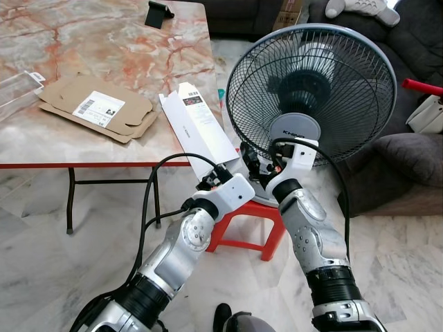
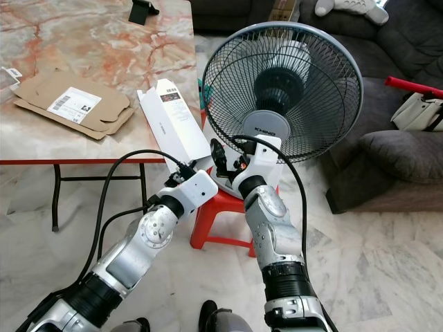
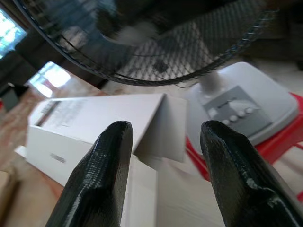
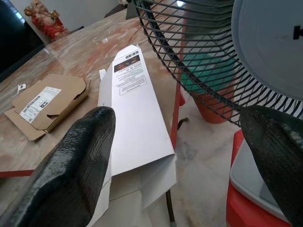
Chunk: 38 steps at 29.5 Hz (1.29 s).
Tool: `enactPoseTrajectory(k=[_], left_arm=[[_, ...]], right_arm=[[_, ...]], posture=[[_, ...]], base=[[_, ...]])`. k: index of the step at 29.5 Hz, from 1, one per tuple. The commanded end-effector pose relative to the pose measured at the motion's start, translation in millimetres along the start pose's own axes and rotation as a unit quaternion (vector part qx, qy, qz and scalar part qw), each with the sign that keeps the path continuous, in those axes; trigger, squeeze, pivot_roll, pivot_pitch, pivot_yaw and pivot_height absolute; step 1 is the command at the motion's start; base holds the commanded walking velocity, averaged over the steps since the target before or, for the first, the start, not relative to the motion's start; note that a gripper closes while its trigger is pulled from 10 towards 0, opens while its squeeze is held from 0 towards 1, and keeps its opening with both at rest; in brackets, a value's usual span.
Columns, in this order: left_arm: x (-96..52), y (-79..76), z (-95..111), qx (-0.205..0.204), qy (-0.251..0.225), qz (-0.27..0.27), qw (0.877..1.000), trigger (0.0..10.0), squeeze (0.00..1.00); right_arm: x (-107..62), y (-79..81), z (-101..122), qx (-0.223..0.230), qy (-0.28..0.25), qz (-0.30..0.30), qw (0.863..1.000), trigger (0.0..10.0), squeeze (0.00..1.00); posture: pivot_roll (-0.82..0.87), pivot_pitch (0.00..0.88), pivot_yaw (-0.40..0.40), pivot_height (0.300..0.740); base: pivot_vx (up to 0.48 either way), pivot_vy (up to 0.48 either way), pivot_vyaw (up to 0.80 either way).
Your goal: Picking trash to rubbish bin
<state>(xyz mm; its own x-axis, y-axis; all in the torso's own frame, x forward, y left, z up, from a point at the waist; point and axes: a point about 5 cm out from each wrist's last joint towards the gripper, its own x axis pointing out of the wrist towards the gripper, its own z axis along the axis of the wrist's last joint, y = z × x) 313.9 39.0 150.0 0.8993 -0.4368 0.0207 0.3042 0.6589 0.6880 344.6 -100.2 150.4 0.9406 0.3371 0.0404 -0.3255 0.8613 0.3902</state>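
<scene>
A long white carton (image 1: 197, 128) lies on the marble table (image 1: 83, 34) with its open end hanging over the front edge. A flattened brown cardboard box (image 1: 97, 107) with a shipping label lies to its left. My left gripper (image 1: 216, 174) is open just below the carton's overhanging end; in the left wrist view the carton (image 3: 94, 123) lies beyond the spread fingers (image 3: 102, 175). My right gripper (image 1: 252, 162) is open beside it, between the carton and the fan. The right wrist view looks along the carton (image 4: 137, 118) between its wide-apart fingers (image 4: 71, 175).
A standing fan (image 1: 311, 90) sits on a red stool (image 1: 242, 221) right behind both grippers. A dark sofa (image 1: 408, 152) fills the right side. A clear plastic container (image 1: 17, 90) and a black object (image 1: 159, 12) are on the table. The floor is pale marble tile.
</scene>
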Motion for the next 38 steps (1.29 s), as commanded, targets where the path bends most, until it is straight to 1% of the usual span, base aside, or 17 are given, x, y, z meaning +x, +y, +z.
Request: enactPoseTrajectory(k=[1,3,7,8,12,22,23,24,27,29,32,35,38], left_arm=[[3.3,3.2,-0.8,0.011,0.005,0.01,1.0,10.0,0.0],[4.1,5.3,-4.8,0.025,0.016,0.018,0.999,10.0,0.0],[5.2,8.3,-9.4,0.027,0.032,0.028,0.999,10.0,0.0],[6.1,9.8,-12.0,0.034,0.043,0.03,0.998,10.0,0.0],[7.2,7.9,-15.6,0.032,0.053,0.026,0.998,10.0,0.0],[8.5,3.9,-17.3,0.029,0.058,0.023,0.998,10.0,0.0],[9.4,5.1,-17.8,0.033,0.059,0.031,0.997,10.0,0.0],[11.1,10.4,-17.6,0.043,0.062,0.052,0.996,10.0,0.0],[11.7,13.5,-17.3,0.045,0.063,0.062,0.995,10.0,0.0],[12.2,18.2,-17.0,0.05,0.067,0.075,0.994,10.0,0.0],[12.5,24.6,-20.4,0.056,0.081,0.093,0.991,10.0,0.0],[12.8,25.1,-23.6,0.055,0.089,0.094,0.99,10.0,0.0],[13.6,22.0,-26.8,0.053,0.096,0.084,0.99,10.0,0.0]], right_arm=[[-1.4,-5.6,3.0,0.007,-0.008,-0.009,1.0,10.0,0.0],[-1.7,-6.1,2.6,0.006,-0.007,-0.01,1.0,10.0,0.0],[-1.5,-5.5,2.4,0.007,-0.007,-0.009,1.0,10.0,0.0],[-1.3,-5.1,2.6,0.007,-0.006,-0.008,1.0,10.0,0.0],[-1.0,-5.2,2.4,0.007,-0.006,-0.007,1.0,10.0,0.0],[-0.9,-6.0,3.2,0.006,-0.007,-0.008,1.0,10.0,0.0],[-1.0,-6.0,3.0,0.006,-0.006,-0.008,1.0,10.0,0.0],[-1.3,-5.8,2.6,0.006,-0.006,-0.009,1.0,10.0,0.0],[-1.5,-5.8,2.4,0.007,-0.006,-0.009,1.0,10.0,0.0],[-1.6,-5.6,2.1,0.007,-0.006,-0.009,1.0,10.0,0.0],[-1.7,-5.4,1.4,0.008,-0.006,-0.009,1.0,10.0,0.0],[-1.5,-5.0,1.4,0.009,-0.006,-0.008,1.0,10.0,0.0],[-1.5,-5.0,1.3,0.009,-0.006,-0.008,1.0,10.0,0.0]], posture=[[0.01,0.217,-0.136,0.74],[0.01,0.219,-0.138,0.74],[0.01,0.219,-0.138,0.74],[0.01,0.22,-0.14,0.74],[0.01,0.216,-0.142,0.74],[0.01,0.218,-0.142,0.74],[0.01,0.218,-0.143,0.74],[0.01,0.218,-0.142,0.74],[0.01,0.219,-0.141,0.74],[0.01,0.218,-0.141,0.74],[0.01,0.219,-0.14,0.74],[0.01,0.219,-0.14,0.74],[0.01,0.22,-0.14,0.74]], base=[[0.0,0.0,0.0],[0.0,0.0,0.0],[0.0,0.0,0.0],[0.0,0.0,0.0],[0.0,0.0,0.0],[0.0,0.0,0.0],[0.0,0.0,0.0],[0.0,0.0,0.0],[0.0,0.0,0.0],[0.0,0.0,0.0],[0.0,0.0,0.0],[0.0,0.0,0.0],[0.0,0.0,0.0]])
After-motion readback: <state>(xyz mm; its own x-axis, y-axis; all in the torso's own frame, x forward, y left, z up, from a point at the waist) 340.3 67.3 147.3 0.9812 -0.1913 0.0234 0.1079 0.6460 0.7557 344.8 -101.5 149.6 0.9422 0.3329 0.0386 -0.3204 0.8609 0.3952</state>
